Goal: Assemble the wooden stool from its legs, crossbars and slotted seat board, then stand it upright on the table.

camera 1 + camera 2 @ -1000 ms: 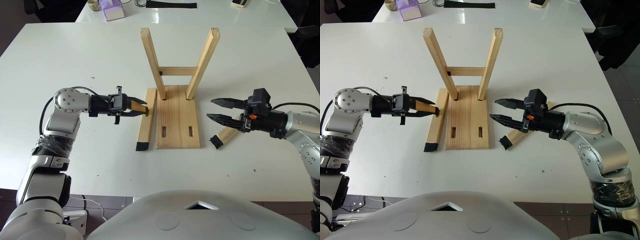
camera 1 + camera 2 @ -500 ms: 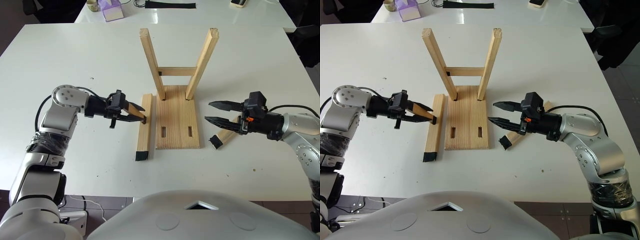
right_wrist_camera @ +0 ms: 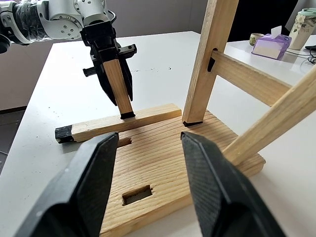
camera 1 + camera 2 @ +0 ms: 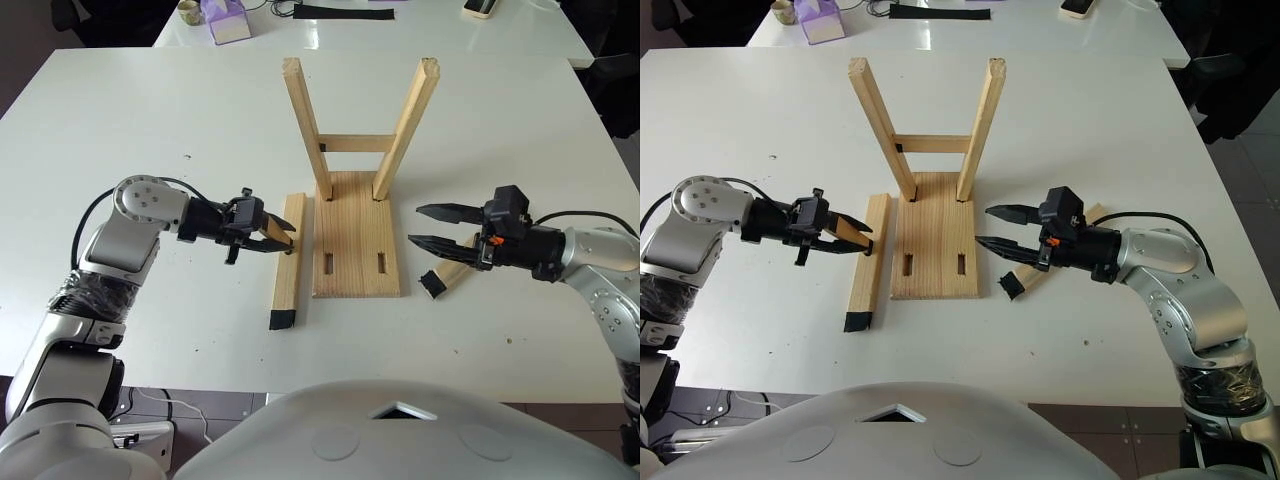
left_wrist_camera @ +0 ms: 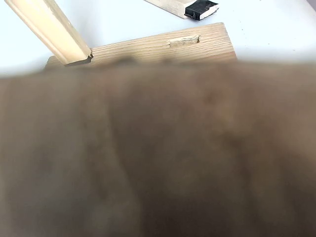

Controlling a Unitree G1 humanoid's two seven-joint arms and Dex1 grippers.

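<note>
On the table (image 4: 150, 130), mid-scene, the slotted seat board (image 4: 355, 250) lies flat, with 2 legs (image 4: 305, 125) standing in its far slots, joined by 1 crossbar (image 4: 357, 143). At its left, the left gripper (image 4: 272, 232) pinches a short wooden bar (image 4: 848, 232) whose tip touches a loose leg (image 4: 290, 265) lying beside the board. The right gripper (image 4: 416, 225) hovers spread at the board's right edge, by a second loose leg (image 4: 447, 274).

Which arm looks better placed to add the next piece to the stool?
Probably left: the left gripper grips a crossbar, its end against the loose leg beside the seat board. The right gripper hangs open, empty.
</note>
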